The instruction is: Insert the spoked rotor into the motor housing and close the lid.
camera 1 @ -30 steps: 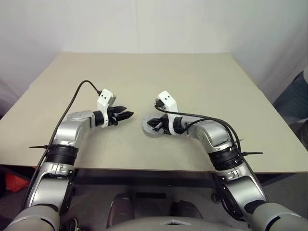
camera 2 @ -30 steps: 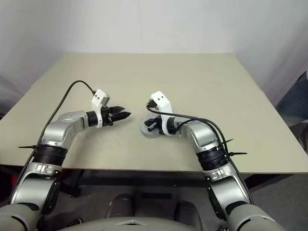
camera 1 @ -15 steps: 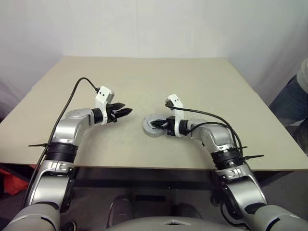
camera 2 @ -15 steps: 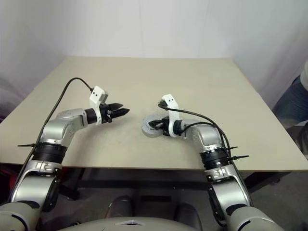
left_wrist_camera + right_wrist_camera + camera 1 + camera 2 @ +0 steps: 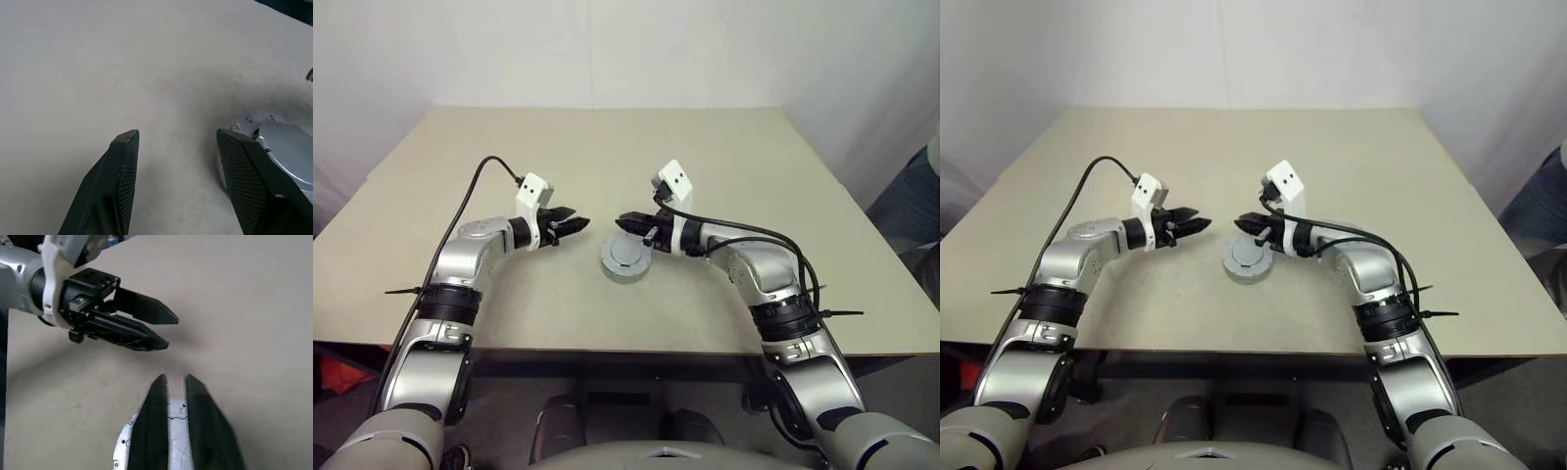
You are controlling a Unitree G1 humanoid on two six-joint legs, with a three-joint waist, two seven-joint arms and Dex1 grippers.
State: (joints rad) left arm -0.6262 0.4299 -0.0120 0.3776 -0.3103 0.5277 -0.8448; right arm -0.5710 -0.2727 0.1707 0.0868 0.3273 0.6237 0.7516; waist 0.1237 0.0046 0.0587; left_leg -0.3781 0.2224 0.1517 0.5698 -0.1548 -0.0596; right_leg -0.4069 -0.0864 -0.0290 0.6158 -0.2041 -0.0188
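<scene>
Head views: closed motor housing (image 5: 626,259) w/ plain grey lid (image 5: 1248,258) on tan table (image 5: 724,166), between grippers. Left wrist: left gripper (image 5: 178,142) wide apart, empty, housing just beside. Right wrist: right gripper (image 5: 176,380) slightly parted, empty, above lid.

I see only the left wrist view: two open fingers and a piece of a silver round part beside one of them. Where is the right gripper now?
Observer: The right gripper hovers over the far side of that part, not touching it.
Operator: Does it hold something?
Observer: No. Its fingers stand a little apart, with nothing between them.
Operator: Is the part closed?
Observer: Yes. The lid sits on the motor housing, plain grey face up.
</scene>
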